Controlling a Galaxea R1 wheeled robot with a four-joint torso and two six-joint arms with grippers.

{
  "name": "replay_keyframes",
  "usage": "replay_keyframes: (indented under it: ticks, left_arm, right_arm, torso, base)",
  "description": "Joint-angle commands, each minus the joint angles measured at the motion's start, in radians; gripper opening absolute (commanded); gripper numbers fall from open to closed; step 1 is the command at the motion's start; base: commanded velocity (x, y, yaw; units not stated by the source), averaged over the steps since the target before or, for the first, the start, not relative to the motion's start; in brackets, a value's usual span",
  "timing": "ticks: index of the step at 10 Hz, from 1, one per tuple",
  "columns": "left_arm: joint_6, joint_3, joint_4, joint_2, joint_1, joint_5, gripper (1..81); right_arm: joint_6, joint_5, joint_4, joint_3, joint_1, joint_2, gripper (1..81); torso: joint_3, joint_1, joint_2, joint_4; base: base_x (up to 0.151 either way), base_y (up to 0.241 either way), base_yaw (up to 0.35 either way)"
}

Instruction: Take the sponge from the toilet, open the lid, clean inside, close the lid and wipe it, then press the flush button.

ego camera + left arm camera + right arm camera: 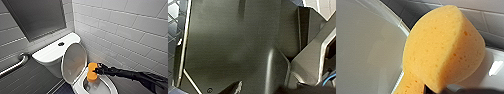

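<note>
Hanging over the open bowl, the one orange sponge [91, 73] is clamped in the fingers of the right gripper [96, 71], just beside the single raised lid [74, 62]. One white toilet [110, 86] stands against the tiled wall [125, 30], with one dark flush button [61, 44] on its tank. One metal grab bar [17, 63] hangs well apart.

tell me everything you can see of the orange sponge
The sponge is an orange, porous foam pad with a rounded figure-eight outline, pitted with small holes. It stands roughly upright over the open toilet bowl, close beside the raised lid. The right hand grips it at its narrow middle, from the side. Whether its lower end touches the bowl's inside cannot be told.
</note>
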Motion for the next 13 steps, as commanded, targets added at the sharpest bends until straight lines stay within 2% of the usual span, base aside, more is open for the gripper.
replay_keyframes:
  ticks: [1, 7, 8, 10, 13]
  left_arm:
    - [0.000, 0.029, 0.001, -0.022, 0.026, 0.071, 81.1]
    - [0.000, 0.116, 0.010, -0.063, 0.070, 0.045, 81.1]
    - [0.002, 0.132, 0.012, -0.071, 0.070, 0.045, 81.1]
    - [0.002, 0.133, 0.012, -0.071, 0.069, 0.045, 81.1]
    - [0.005, 0.167, 0.012, -0.083, 0.069, 0.045, 81.1]
  right_arm:
    - [0.005, 0.015, 0.020, -0.016, 0.132, 0.039, 1.0]
    - [0.005, 0.050, 0.018, -0.078, 0.035, 0.031, 1.0]
    - [0.005, 0.056, 0.020, -0.051, 0.027, -0.009, 1.0]
    - [0.006, 0.081, 0.020, 0.093, 0.000, -0.154, 1.0]
    - [0.032, 0.128, 0.018, 0.172, -0.072, -0.282, 1.0]
  torso:
    - [0.000, 0.000, 0.000, 0.000]
    - [0.000, 0.000, 0.000, 0.000]
    - [0.000, 0.000, 0.000, 0.000]
    - [0.000, 0.000, 0.000, 0.000]
    - [0.000, 0.000, 0.000, 0.000]
  base:
    - [0.000, 0.000, 0.000]
    - [0.000, 0.000, 0.000]
    - [0.000, 0.000, 0.000]
    - [0.000, 0.000, 0.000]
    - [0.000, 0.000, 0.000]
